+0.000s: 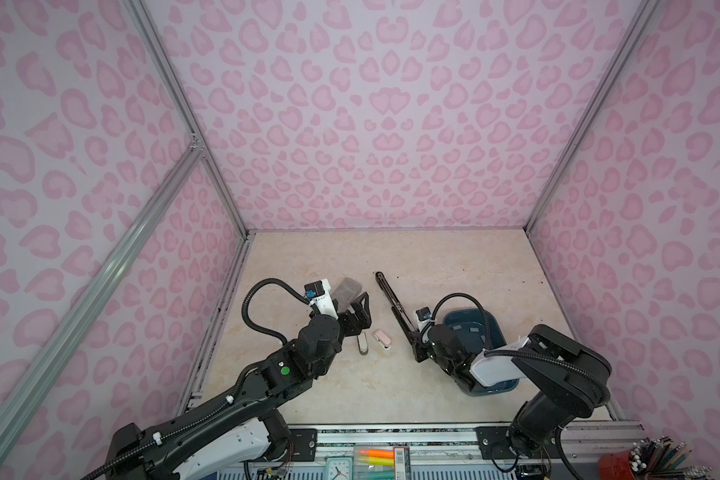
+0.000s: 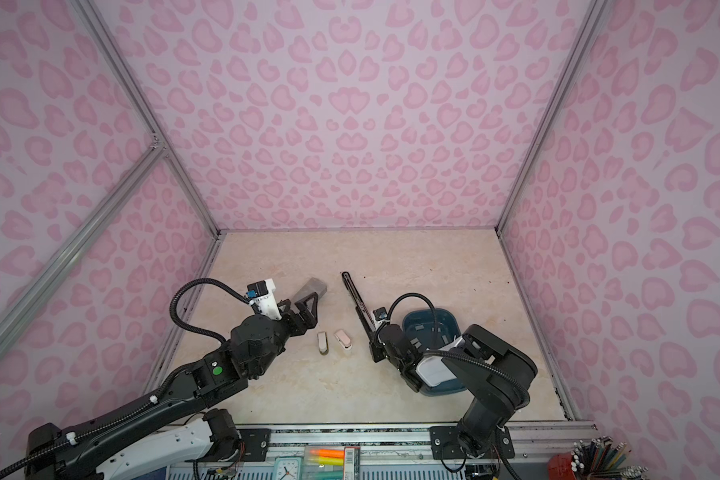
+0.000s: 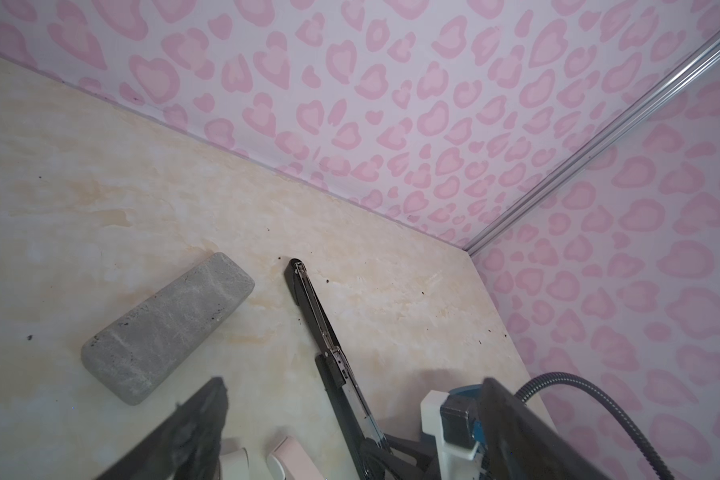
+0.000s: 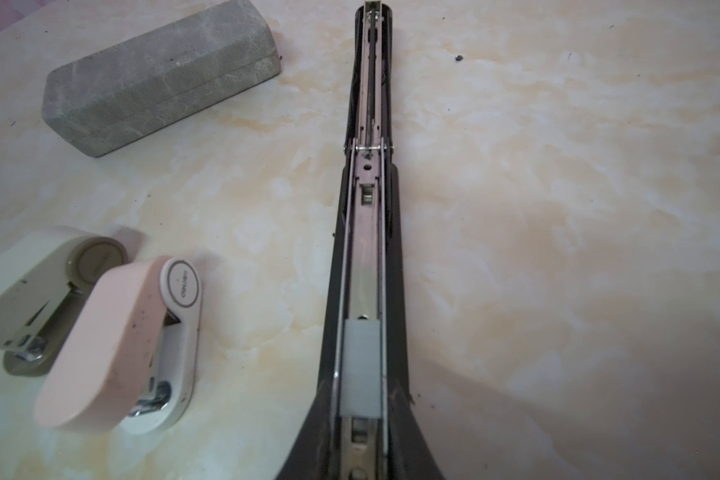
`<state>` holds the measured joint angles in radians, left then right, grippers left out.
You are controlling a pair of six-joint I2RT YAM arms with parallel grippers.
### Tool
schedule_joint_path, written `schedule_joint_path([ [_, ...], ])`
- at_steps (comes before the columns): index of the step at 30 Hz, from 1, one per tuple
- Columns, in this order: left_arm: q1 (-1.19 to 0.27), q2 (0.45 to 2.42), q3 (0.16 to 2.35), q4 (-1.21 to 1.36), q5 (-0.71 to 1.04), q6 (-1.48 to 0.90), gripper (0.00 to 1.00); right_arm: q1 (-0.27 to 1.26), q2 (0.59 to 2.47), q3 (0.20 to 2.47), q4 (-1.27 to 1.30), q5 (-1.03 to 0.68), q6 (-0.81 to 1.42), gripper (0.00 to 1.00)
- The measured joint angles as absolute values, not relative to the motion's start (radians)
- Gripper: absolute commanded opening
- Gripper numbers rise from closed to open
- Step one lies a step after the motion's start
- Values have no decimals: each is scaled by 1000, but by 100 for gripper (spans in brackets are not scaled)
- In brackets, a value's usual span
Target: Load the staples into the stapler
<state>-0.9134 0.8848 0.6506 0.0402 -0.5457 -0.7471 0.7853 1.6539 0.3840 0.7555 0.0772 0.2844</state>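
Staples point(image 4: 362, 368): one short silver-grey strip sits in the metal channel of the black stapler point(image 4: 395, 257), toward its near end, rail walls either side of it. Spare strips point(image 1: 457, 328) show as small grey patches on the floor of the dark blue tray point(image 1: 493, 322); R arm hangs over the tray and hides part of it.

Black stapler: opened out flat on the marble-look table point(image 1: 433, 257), approx mid-table, lying on a diagonal. Far tip points toward the back wall, near end is at the R gripper point(image 1: 415, 351).

R gripper: down at the stapler's near end. In the R wrist view, dark finger shapes sit close in on both sides of the channel. Can't tell whether they pinch the stapler or just flank it.

L gripper point(image 3: 352, 382): fingers wide apart, empty, hovering over the table to the left of the black stapler.

Other items:
- Grey speckled block point(image 4: 159, 79): flat on the table, left of the stapler's far half, apart from it, just beyond the L gripper.
- Pink mini stapler point(image 4: 117, 345) and cream mini stapler point(image 4: 26, 282): side by side on the table, btw L arm and black stapler. Pink is the nearer one to the black stapler.
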Motion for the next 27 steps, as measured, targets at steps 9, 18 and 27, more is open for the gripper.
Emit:
schedule_joint_path([
  [9,-801,1080,704,98,-357,-788,96,785,1642,364,774,32,277,18],
  [18,-720,1350,817,218,-225,-873,99,785,1650,368,785,6,285,16],
  [27,-641,1652,844,423,-154,-1072,93,767,1650,385,757,8,284,16],
])
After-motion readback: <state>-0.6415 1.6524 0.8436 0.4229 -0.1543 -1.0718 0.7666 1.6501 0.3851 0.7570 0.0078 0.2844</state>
